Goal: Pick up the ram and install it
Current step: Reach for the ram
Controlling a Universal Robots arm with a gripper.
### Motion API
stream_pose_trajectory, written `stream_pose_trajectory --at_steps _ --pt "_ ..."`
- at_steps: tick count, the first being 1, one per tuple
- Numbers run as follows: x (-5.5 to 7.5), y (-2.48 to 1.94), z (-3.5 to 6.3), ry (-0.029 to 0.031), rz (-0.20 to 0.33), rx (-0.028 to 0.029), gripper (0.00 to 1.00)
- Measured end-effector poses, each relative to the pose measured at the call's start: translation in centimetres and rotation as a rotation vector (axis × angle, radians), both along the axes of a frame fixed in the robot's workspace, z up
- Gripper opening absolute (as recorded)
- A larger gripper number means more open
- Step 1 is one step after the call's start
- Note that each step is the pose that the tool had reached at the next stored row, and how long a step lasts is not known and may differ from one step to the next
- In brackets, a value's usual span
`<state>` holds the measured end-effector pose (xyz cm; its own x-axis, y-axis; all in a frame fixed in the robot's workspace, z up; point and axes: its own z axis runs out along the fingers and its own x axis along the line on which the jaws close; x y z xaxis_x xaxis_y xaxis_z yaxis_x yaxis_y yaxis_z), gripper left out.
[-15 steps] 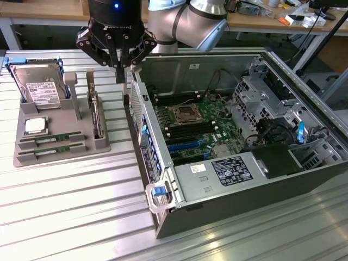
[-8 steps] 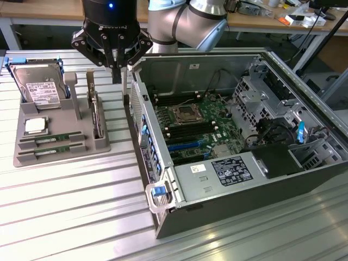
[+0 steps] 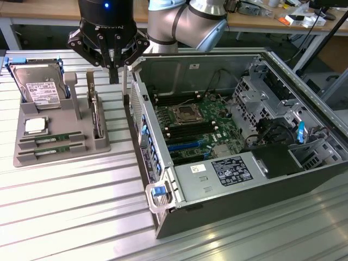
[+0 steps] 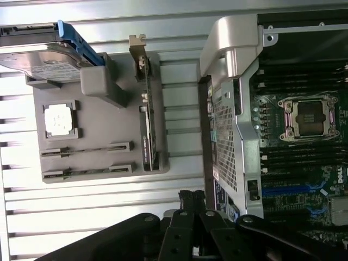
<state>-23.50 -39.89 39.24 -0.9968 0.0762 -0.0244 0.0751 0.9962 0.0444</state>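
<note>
Exterior view: ram (image 3: pixel 53 138) at 7 o'clock of tray (image 3: pixel 61 124), clear from above; hard drive (image 3: pixel 38 87) at 12, upright card (image 3: pixel 97 117) at 3, case wall (image 3: pixel 139 128) just beyond

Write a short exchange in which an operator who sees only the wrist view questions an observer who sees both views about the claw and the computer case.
Operator: Is the claw near the ram?
Observer: No. The black claw hangs in the air, well apart from the thin green ram sticks lying in the grey plastic tray.
Operator: What fills the open dark metal computer case's cut-off end?
Observer: A silver box with a black label.
</note>
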Motion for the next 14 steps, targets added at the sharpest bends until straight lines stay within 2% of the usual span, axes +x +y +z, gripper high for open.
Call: stream_pose_trajectory --at_steps 14 --pt "-1.2 0.0 -0.01 0.0 0.0 0.0 0.11"
